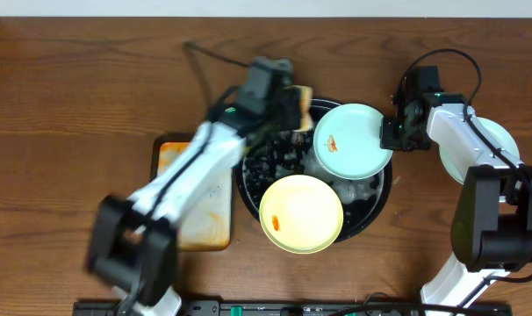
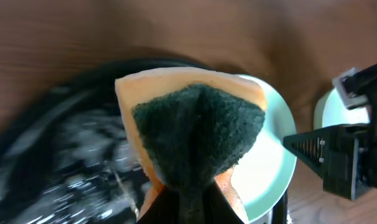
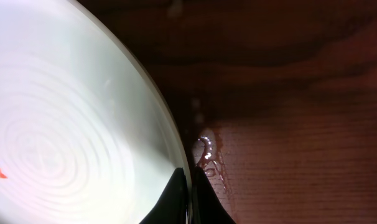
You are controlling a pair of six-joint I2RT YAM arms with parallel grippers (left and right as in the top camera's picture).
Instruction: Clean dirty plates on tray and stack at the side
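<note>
A mint-green plate (image 1: pixel 352 140) with a small orange smear is held tilted over the back right of the round black tray (image 1: pixel 372 218), which is wet with foam. My right gripper (image 1: pixel 393 132) is shut on this plate's right rim; the right wrist view shows the fingers (image 3: pixel 190 194) pinching the rim of the plate (image 3: pixel 64 124). My left gripper (image 1: pixel 288 104) is shut on an orange sponge with a dark green scouring face (image 2: pixel 198 127), held at the plate's (image 2: pixel 272 165) left edge above the tray (image 2: pixel 58 155). A pale yellow plate (image 1: pixel 301 213) lies on the tray's front. A second mint-green plate (image 1: pixel 503 139) lies on the table at the right.
A rectangular black-rimmed tray (image 1: pixel 196 197) with an orange-stained white surface lies left of the round tray, under my left arm. Water drops (image 3: pixel 208 154) lie on the wood table beside the held plate. A cable (image 1: pixel 209 54) on my left arm sticks out above the table at the back.
</note>
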